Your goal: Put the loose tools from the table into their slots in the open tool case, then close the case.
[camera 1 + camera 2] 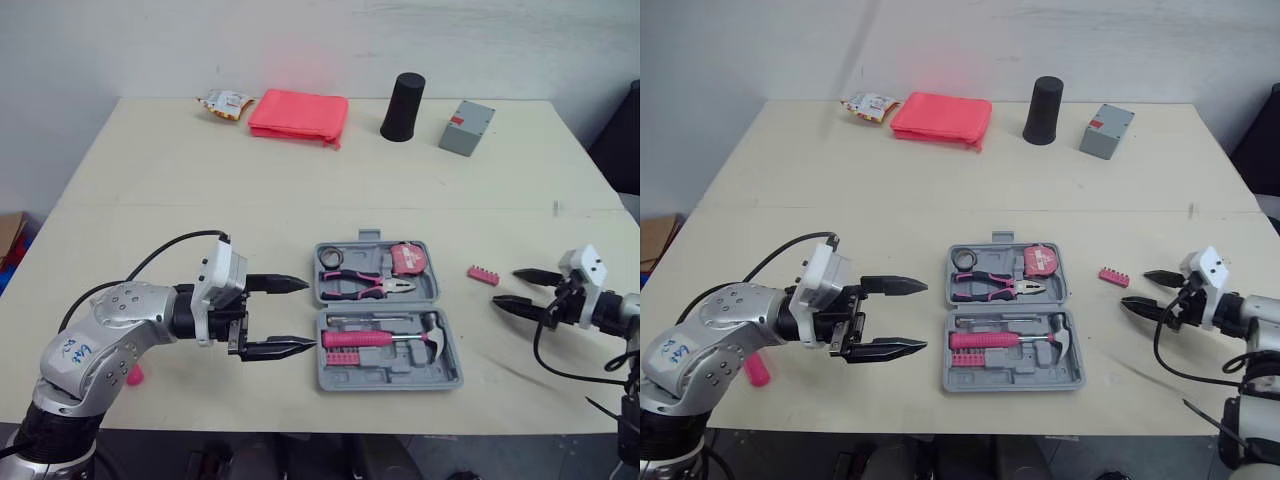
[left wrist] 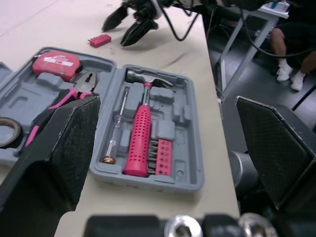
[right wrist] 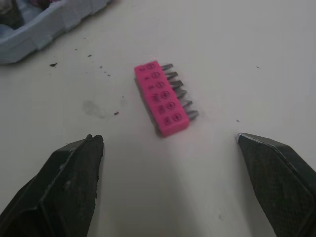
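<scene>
My right end effector hovers low over the worktop with its fingers spread wide and nothing between them. Just ahead of its tips, not touching them, lies the pink bit holder, flat, with its row of metal bits along one long side. My left end effector is spread apart too and empty, its tips just beside the near edge of the open tool case.

In the case half level with that end effector sit the pink-handled hammer, a slim screwdriver and a bit strip. The half beyond holds the pliers, the tape measure and a roll of tape. A small pink object lies back by my left arm (partly hidden, so I cannot tell what it is).

Well beyond both end effectors, along the far edge, are a snack packet, a pink pouch, a black cup and a grey box.
</scene>
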